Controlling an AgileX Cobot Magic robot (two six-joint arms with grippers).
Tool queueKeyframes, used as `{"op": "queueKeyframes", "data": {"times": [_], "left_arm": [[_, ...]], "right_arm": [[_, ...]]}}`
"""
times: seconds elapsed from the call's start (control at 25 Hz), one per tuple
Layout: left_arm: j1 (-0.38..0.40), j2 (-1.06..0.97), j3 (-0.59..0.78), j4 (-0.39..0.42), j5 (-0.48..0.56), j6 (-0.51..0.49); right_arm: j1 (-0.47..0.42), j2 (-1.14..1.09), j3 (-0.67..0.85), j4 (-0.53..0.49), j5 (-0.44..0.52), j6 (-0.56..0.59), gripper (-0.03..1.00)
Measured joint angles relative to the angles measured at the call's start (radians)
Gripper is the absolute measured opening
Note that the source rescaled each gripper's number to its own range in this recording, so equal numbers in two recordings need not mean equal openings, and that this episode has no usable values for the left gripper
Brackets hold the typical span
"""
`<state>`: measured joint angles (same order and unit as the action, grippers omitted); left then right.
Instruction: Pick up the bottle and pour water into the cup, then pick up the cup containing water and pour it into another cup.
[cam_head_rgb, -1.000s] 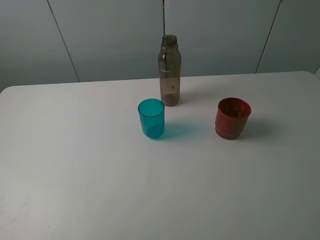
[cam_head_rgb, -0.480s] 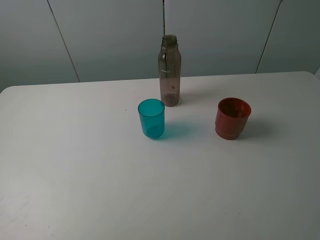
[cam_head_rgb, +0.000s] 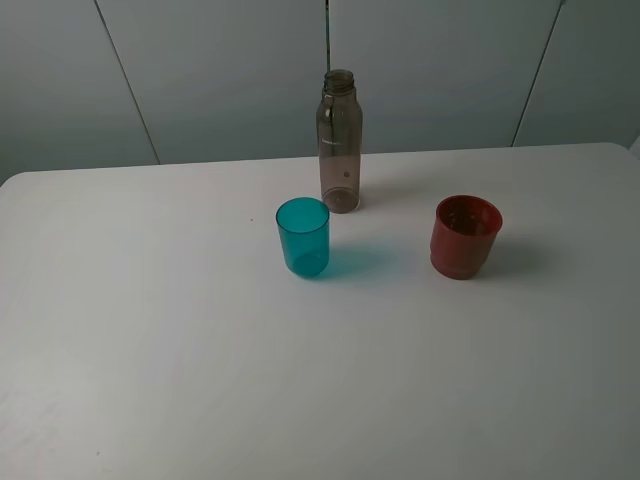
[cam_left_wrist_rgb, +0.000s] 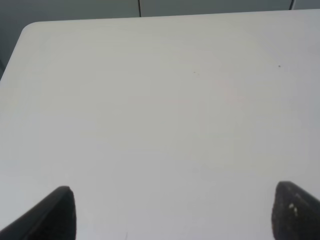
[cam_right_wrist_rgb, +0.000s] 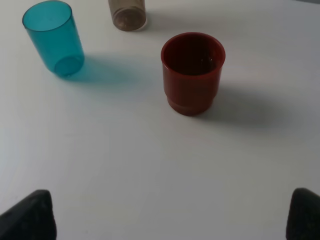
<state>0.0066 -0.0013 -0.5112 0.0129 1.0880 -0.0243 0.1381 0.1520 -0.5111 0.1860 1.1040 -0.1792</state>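
White bench (cam_head_rgb: 150, 330), three upright items, nothing held.
Bottle (cam_head_rgb: 340, 140) far centre, teal cup (cam_head_rgb: 302, 236) near-left of it, red cup (cam_head_rgb: 465, 236) right; left gripper (cam_left_wrist_rgb: 172, 212) and right gripper (cam_right_wrist_rgb: 170, 215) both wide.

Three upright vessels stand apart on a white table (cam_head_rgb: 150, 350): a grey bottle (cam_head_rgb: 340, 140) at upper centre, a teal cup (cam_head_rgb: 302, 236) just below and left of it, a red cup (cam_head_rgb: 465, 236) well to the right. A wide gap separates the two cups; the narrowest opening lies between bottle and teal cup. The frame's lower half and left side lie bare.
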Motion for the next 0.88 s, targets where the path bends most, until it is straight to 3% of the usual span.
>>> {"op": "queueKeyframes", "data": {"times": [0.44,0.88], "left_arm": [[0.000,0.000,0.000,0.000,0.000,0.000],[0.000,0.000,0.000,0.000,0.000,0.000]], "right_arm": [[-0.004,-0.149,0.000,-0.094,0.000,-0.010,0.99],[-0.024,-0.149,0.000,-0.037,0.000,0.025,1.00]]}}
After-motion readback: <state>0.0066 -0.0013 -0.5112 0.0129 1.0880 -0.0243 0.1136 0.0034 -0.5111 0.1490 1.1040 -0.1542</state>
